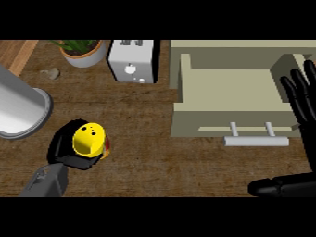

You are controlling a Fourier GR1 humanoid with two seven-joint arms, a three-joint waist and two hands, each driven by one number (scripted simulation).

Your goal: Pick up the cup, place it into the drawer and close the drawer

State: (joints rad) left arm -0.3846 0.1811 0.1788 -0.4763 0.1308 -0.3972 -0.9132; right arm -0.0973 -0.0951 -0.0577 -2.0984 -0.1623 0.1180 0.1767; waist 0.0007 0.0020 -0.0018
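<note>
The left hand [75, 150] sits low on the left side of the table [153, 162], and it has the yellow cup [90, 139] in it, black fingers curled round the cup's lower half so only the top with its small dark dots shows. A sliver of red peeks out at the cup's right edge; what that is, I can't tell.

Now the relation that matters: the open drawer [232, 85] lies off at about two o'clock from the held cup, well apart, with a wide stretch of bare wood between them. The tray is pulled out toward the robot, its pale front panel and bar handle [256, 140] nearest us, so the cup has to travel up and to the right and clear that front wall before it can go down inside.

The right hand [311, 99] is the one actually beside the drawer, straight fingers pointing up at three o'clock of the tray, holding nothing. My read: the left carries, and the right is better placed for the push on the handle afterwards.

Up at twelve o'clock of the cup stand a toaster [133, 60] and a potted plant [81, 51], off the direct line. A big grey cylinder [9, 106] lies at ten o'clock, close by.
</note>
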